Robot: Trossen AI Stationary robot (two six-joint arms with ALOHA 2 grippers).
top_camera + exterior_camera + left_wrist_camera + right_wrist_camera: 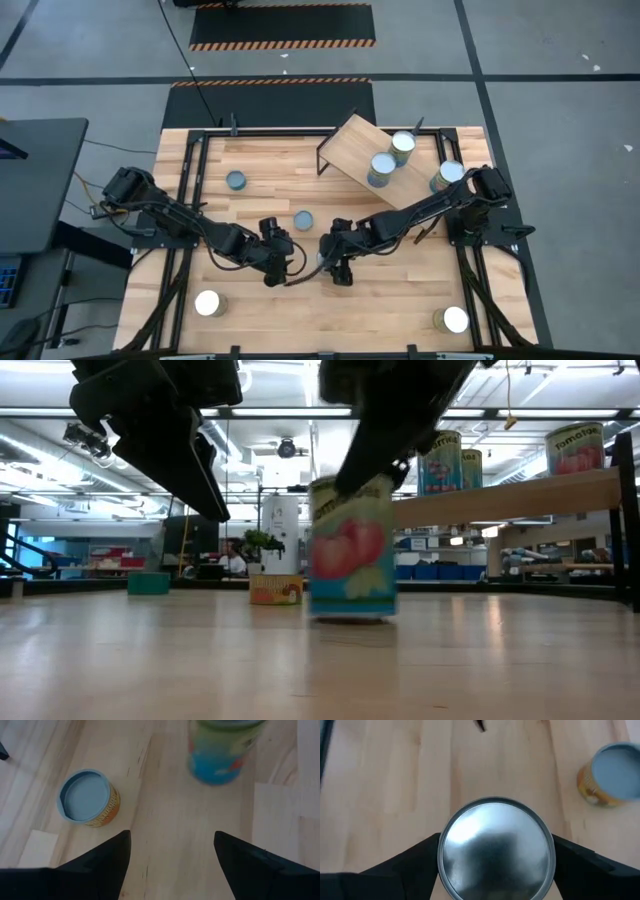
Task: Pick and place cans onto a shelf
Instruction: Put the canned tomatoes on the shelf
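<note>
A can (495, 855) with a shiny silver top and a fruit label (350, 550) is held upright just above the plank table, between the fingers of my right gripper (496, 851), which is shut on it. My left gripper (172, 852) hangs open beside it, toward the table's left (275, 268), over bare wood. A short can (87, 797) with a bluish top stands just beyond both grippers (303, 219). The shelf (362, 140), at the far right, carries two cans (403, 145) (381, 168); a third (450, 175) shows at its right end. My right gripper pinches the can's side wall just under the top rim (442, 851) between its two fingers, one on each opposite side. The fingers come slanting down from the table's far right. The can is upright, with its base (350, 618) just off the table.
Another bluish-topped can (236, 180) stands at the far left. Two white-topped cans sit near the front corners (208, 303) (455, 320). A black frame (190, 180) runs along the table's sides. Bare wood lies between the grippers and the near edge.
</note>
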